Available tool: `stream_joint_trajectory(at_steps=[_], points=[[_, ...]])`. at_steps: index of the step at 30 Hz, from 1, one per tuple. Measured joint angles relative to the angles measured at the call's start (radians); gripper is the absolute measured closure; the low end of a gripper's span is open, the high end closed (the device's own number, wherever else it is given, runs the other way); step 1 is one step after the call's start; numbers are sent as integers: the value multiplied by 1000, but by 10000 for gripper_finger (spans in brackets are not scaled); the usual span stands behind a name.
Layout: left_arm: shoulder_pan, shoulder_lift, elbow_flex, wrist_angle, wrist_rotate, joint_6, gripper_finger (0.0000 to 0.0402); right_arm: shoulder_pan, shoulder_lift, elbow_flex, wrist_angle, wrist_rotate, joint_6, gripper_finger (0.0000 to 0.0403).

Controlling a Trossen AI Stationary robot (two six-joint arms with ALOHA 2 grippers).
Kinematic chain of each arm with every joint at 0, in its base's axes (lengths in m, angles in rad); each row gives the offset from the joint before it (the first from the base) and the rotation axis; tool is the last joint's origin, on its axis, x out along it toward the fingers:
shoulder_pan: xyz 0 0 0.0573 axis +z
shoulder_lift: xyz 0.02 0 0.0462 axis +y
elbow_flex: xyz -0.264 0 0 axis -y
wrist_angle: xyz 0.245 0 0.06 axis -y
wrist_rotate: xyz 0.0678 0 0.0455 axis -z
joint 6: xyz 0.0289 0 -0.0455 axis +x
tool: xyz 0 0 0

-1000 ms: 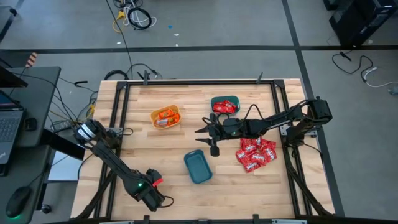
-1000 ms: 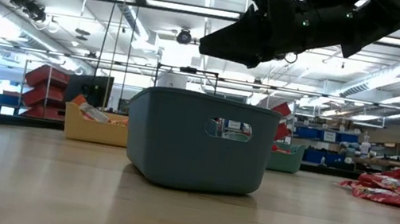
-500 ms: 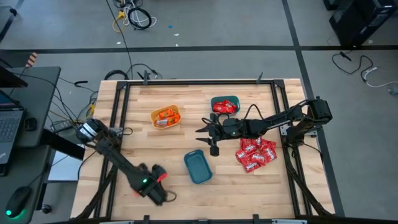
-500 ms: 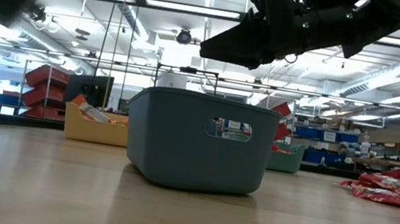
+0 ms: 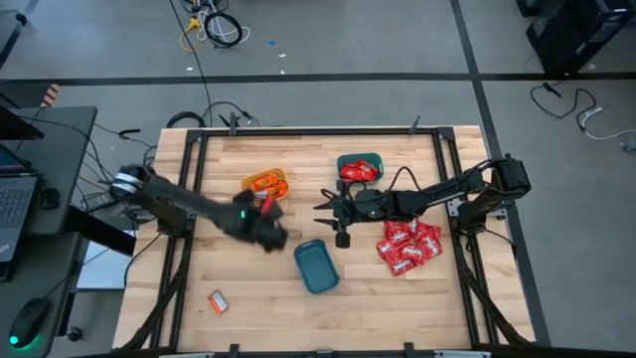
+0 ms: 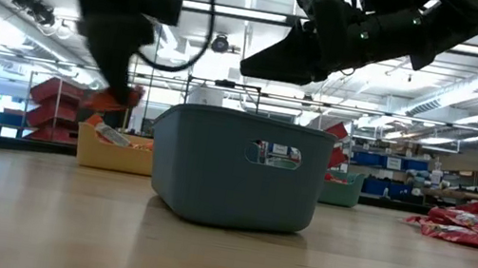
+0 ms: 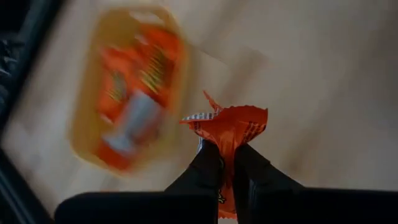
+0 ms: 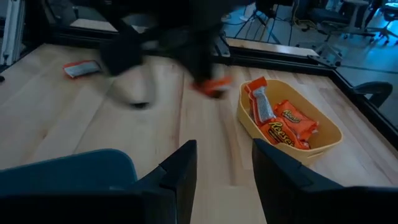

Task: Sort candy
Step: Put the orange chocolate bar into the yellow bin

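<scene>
Lab floor with cables around a wooden table. Largest to smallest: red packet pile, empty teal bin, yellow bin of orange packets, far teal bin with red ones, one stray packet near the front edge.

Left gripper is clamped on an orange packet, above the table near the yellow bin. Right gripper hangs spread and empty over mid-table.

Judgement: light, crinkly, slippery foil; pinch mid-body, not the crimped ends.

The left wrist view shows the grip best; high view blurs it.
</scene>
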Motion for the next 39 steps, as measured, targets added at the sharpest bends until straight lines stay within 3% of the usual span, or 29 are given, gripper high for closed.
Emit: stream_joint_trajectory(at_steps=[8,13,18,21,29,39], points=[[322,-79,-87,288,26,476,388,0,0,0,-8,56,-11,261],[513,-79,-108,404,171,695,388,0,0,0,-9,56,-11,261],[632,-78,-126,480,308,802,388,0,0,0,-10,57,-11,259],[661,-75,-135,474,366,807,388,0,0,0,-12,57,-15,260],[659,-49,-146,420,384,804,378,0,0,0,-6,57,-18,258],[638,-48,-128,328,407,776,331,0,0,0,-8,57,-15,239]])
